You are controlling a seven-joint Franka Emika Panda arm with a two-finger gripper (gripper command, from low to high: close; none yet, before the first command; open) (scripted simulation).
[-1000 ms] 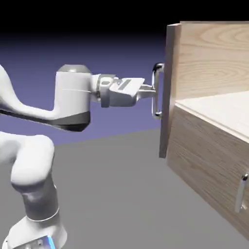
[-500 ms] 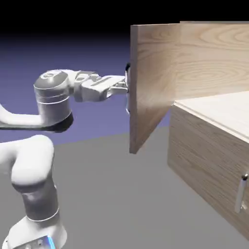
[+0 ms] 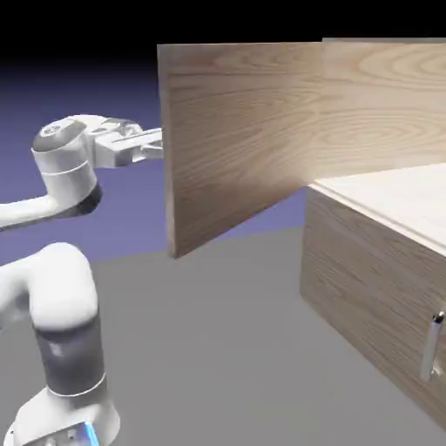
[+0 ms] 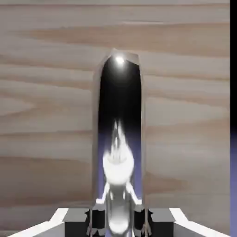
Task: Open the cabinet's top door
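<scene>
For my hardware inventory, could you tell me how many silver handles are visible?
2: the top door's handle, clamped by the claw in the hand view, and the lower panel's handle at the exterior view's lower right.

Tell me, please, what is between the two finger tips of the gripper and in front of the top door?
The door's silver handle stands between the gripper tips, against the top door, in the hand view. The exterior view hides it behind the door.

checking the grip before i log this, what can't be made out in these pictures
- Exterior view: the gripper tips and the handle are hidden behind the swung-out top door.
- Hand view: the handle fills the middle and covers the contact with the fingertips.
- Exterior view: the cabinet is cut off at the right edge.
</scene>
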